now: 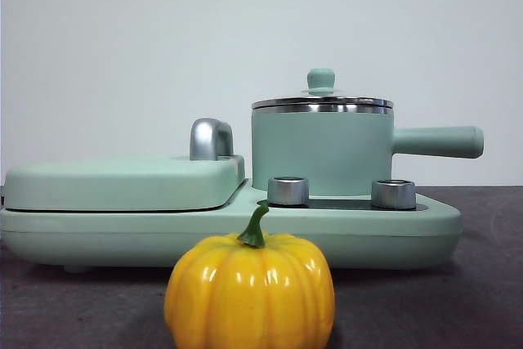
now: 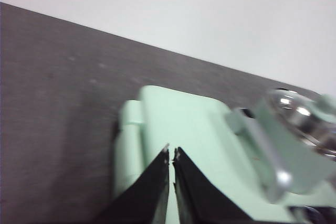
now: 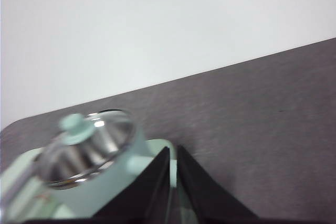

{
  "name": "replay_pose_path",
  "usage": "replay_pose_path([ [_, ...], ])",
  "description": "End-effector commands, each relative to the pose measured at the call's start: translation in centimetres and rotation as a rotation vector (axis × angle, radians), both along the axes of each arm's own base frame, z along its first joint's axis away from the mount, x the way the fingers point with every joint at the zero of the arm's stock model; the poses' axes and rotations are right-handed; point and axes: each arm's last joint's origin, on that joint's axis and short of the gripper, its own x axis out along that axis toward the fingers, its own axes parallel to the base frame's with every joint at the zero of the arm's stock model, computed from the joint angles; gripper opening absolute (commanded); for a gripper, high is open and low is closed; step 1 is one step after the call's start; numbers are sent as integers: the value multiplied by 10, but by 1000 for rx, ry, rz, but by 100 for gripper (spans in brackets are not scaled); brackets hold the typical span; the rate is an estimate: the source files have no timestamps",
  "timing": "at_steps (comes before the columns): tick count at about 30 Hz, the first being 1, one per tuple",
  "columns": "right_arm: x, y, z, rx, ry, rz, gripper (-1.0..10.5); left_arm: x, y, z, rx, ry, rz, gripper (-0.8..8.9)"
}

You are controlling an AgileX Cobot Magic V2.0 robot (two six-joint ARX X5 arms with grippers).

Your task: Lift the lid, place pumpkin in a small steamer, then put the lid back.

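On the bench, nothing had begun — lid [image 1: 321, 100] sat on steamer [image 1: 320, 153], pumpkin [image 1: 250, 292] waited out front; left gripper [image 2: 171, 153] and right gripper [image 3: 172, 151] hovered closed, empty.

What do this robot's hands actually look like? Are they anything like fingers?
Not much like fingers. Each wrist camera shows a pair of flat black jaws, wedge-shaped and tapering to sharp tips. The left gripper and the right gripper look alike: plain matte black, with no markings, cables or padding in view. The arms themselves cannot be seen in any picture.
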Motion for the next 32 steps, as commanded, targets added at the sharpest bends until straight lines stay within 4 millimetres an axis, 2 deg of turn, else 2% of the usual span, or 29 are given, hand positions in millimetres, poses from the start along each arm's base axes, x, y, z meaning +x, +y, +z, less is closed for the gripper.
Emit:
replay_pose_path([
  [1,-7,2,27,4,16,64,19,3,-4,27,-9,-19,-69,15],
  [6,-13,6,65,-37,69,228,19,15,-14,61,30,10,-239,15],
  [12,-12,10,97,-99,92,422,19,28,-28,93,58,45,-429,15],
  [18,-10,12,110,-107,112,512,19,32,-39,113,66,57,-562,21],
  [24,-11,12,109,-103,123,504,20,31,-41,112,66,63,-575,36],
  [26,-10,12,109,-104,130,494,22,31,-41,112,66,64,-575,76],
  [28,-10,12,109,-105,130,491,88,31,-41,112,66,63,-575,160],
  [32,-10,11,108,-109,133,469,390,32,-41,112,66,67,-575,365],
])
